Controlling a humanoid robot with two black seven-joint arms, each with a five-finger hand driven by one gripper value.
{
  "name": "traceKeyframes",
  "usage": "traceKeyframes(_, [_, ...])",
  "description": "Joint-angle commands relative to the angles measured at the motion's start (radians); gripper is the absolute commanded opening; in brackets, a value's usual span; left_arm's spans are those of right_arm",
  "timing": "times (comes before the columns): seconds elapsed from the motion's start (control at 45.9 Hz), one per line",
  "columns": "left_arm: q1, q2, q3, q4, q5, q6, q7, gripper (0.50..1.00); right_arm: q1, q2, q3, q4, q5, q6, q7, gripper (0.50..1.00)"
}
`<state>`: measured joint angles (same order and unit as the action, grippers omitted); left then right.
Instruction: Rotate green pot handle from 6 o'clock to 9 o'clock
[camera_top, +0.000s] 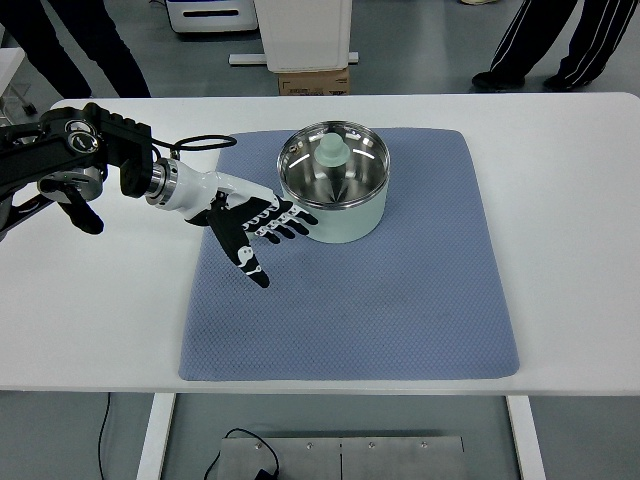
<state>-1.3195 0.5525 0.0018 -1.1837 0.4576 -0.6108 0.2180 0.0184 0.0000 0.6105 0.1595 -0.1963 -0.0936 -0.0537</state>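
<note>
A pale green pot (352, 222) with a steel lid and a green knob (331, 152) stands on the blue mat (400, 300), toward its far middle. My left hand (256, 228) reaches in from the left and lies at the pot's lower-left side. Its fingers (285, 222) are spread, and their tips are at or against the pot's wall. The thumb (252, 265) points down toward the near edge. The hand holds nothing. No pot handle shows; the fingers may cover it. The right arm is out of view.
The mat lies on a white table (570, 250). Beyond the table's far edge stand a white pedestal with a cardboard box (312, 82) and the legs of two people (560, 40). A black cable (205, 142) loops by my left wrist.
</note>
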Motion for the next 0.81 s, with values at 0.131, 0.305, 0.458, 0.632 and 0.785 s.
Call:
traceKeyframes(0.131, [0.002, 0.044, 0.026, 0.001, 0.001, 0.000, 0.000, 1.000, 0.000, 0.000, 0.000, 0.000, 0.000, 0.000, 0.000, 1.000])
traceKeyframes(0.305, [0.005, 0.078, 0.030, 0.006, 0.001, 0.000, 0.000, 1.000, 0.000, 0.000, 0.000, 0.000, 0.000, 0.000, 0.000, 1.000])
traceKeyframes(0.458, [0.006, 0.087, 0.030, 0.029, 0.001, 0.000, -0.002, 1.000, 0.000, 0.000, 0.000, 0.000, 0.000, 0.000, 0.000, 1.000])
traceKeyframes(0.632, [0.006, 0.090, 0.029, 0.068, 0.001, 0.000, -0.002, 1.000, 0.000, 0.000, 0.000, 0.000, 0.000, 0.000, 0.000, 1.000])
traceKeyframes(0.785, [0.006, 0.093, 0.029, 0.102, 0.004, 0.000, -0.002, 1.000, 0.000, 0.000, 0.000, 0.000, 0.000, 0.000, 0.000, 1.000])
